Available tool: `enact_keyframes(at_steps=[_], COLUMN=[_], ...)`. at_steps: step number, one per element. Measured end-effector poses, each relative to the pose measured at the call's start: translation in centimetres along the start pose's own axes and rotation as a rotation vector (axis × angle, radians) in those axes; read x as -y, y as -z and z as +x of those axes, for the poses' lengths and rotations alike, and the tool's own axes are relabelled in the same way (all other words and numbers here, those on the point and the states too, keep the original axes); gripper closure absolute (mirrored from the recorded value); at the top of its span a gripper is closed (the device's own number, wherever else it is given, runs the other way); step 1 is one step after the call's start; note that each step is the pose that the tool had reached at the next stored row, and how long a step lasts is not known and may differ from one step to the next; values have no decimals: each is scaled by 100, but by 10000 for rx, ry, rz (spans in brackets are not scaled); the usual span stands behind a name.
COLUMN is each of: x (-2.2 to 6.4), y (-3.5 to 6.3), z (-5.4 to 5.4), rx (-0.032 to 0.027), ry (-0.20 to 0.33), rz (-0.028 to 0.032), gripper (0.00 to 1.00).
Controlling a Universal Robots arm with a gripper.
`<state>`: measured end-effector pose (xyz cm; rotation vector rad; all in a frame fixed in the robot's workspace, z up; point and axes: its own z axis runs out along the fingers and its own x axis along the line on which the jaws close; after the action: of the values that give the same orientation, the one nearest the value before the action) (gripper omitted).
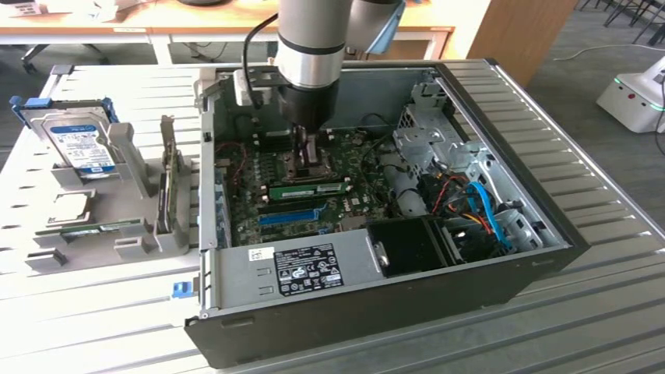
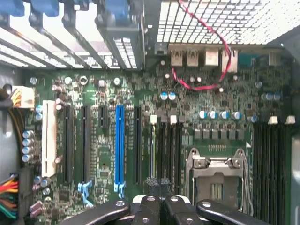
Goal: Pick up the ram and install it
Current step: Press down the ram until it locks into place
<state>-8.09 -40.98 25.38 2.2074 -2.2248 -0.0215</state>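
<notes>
A ram (image 1: 308, 189), a green stick with a white label, stands on edge in a slot on the motherboard (image 1: 353, 206) inside the open PC case. In the wrist view the ram (image 2: 152, 150) is a thin edge running down one of the dark slots. My gripper (image 1: 308, 167) hangs straight down into the case just above the stick's top edge. Its fingers (image 2: 152, 183) are pressed together and the gripper (image 2: 158, 183) is shut, with nothing visible between the pads. I cannot tell whether they touch the stick. A second alike ram (image 1: 99, 228) lies in the grey fixture outside the case.
A blue slot (image 2: 119, 145) and a CPU socket (image 2: 215, 178) flank the ram slots. The case walls (image 1: 519, 269), a fan and cables at the exterior view's right hem in the board. The fixture holds a hard drive (image 1: 83, 144) and an upright card (image 1: 167, 183).
</notes>
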Motion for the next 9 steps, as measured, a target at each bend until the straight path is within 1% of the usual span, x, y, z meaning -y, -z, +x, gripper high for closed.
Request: enact_keyframes(at_steps=[6, 9], x=[-101, -125], y=[-2, -3], z=[1, 0], rx=[0, 1], ry=[0, 0], rz=[1, 0], gripper=[89, 89])
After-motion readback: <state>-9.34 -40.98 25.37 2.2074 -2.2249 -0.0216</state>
